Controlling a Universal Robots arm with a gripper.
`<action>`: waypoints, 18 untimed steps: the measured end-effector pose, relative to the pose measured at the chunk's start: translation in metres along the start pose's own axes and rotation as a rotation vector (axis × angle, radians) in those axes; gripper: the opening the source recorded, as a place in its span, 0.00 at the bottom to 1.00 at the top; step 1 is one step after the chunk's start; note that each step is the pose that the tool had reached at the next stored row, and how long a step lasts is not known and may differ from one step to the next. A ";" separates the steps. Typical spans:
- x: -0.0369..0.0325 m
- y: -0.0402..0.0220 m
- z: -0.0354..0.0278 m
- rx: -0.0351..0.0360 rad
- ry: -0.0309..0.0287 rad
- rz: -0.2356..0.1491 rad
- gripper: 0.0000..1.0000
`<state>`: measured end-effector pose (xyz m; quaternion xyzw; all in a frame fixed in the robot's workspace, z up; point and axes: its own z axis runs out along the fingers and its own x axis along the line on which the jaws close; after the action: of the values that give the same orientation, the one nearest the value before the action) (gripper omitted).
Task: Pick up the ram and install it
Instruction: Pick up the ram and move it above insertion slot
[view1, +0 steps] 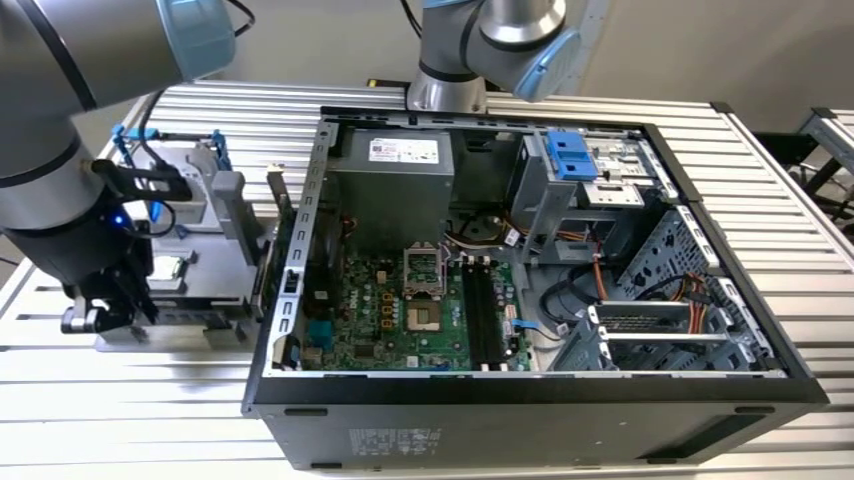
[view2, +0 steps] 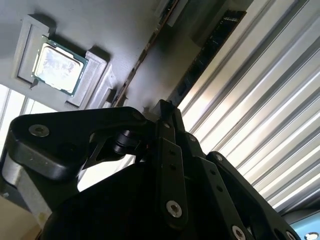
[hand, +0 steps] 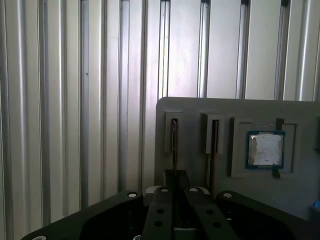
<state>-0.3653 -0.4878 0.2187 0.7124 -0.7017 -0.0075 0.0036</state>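
Slatted table (view1: 787, 200) carries everything. The grey holder block (hand: 200, 107) is our landmark. The open computer case (view1: 534, 400) sits just beside the holder block, on the exterior view's right. Its black memory slots (view1: 487, 310) are well apart from the block.

The arm hangs right over the holder block, with the gripper (hand: 176, 175) pointing down at it. We can tell from these views that the gripper is clamped on the ram.

The ram (hand: 173, 145) stands edge-on in a narrow slot of the holder block, and its near end runs up to the gripper tip. A second dark stick (hand: 214, 145) stands in the next slot of the block, near the first. A processor chip (hand: 265, 149) lies flat in a pocket of the block, on the far side of that second stick from the ram.

Risks, as we judge them:
- The ram is thin, so an off-centre grab could tilt it in its slot or let it slip.
- The second stick is close enough that the gripper could clip it.
- We see nothing fixing the holder block, so a jammed ram could drag the block along.
- None of the install is done, and the ram has yet to get into the case.
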 end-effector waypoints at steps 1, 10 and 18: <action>0.0000 0.0000 -0.0009 0.0001 -0.0001 0.000 0.00; -0.0001 0.0002 -0.0110 0.0000 0.0000 0.000 0.00; -0.0002 0.0003 -0.0197 0.0001 0.0000 0.000 0.00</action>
<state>-0.3654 -0.4877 0.2384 0.7124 -0.7017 -0.0075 0.0035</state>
